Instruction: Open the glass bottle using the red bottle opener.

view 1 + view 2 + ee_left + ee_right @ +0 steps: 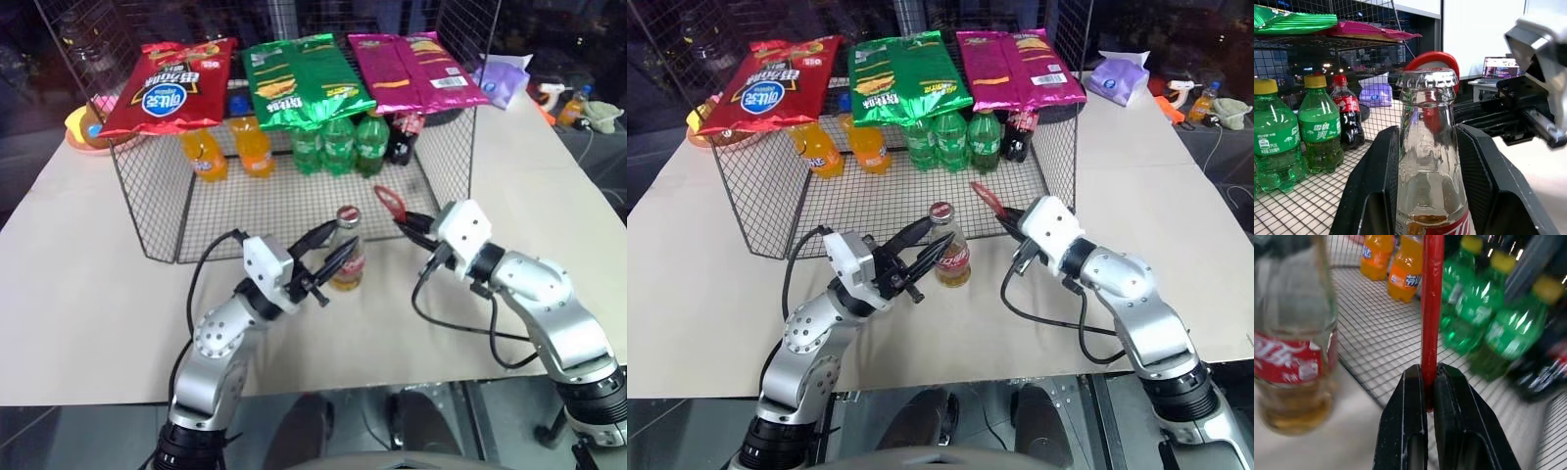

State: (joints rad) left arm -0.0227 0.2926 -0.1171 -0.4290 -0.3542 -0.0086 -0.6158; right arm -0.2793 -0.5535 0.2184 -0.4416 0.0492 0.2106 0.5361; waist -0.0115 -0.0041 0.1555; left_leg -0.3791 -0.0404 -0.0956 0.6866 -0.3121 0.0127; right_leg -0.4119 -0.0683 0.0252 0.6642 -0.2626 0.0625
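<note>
Between the left gripper's (328, 262) fingers stands the bottle (347, 253), clamped at its body, red-topped cap on, amber drink low, red label. Up close, the left wrist view shows its clear neck. Just right of it, the right gripper (400, 224) pinches the red opener (988, 200) edge-on, ring end out.

Beyond both grippers, a wire mesh basket (157, 211) stands on a beige table (88, 294). Inside it, farthest from the grippers, stand two orange soda bottles (230, 147), three green soda bottles (338, 145) and one dark cola bottle (404, 137). Across its top rim lie a red chip bag (167, 86), a green chip bag (299, 80) and a pink chip bag (411, 70).
</note>
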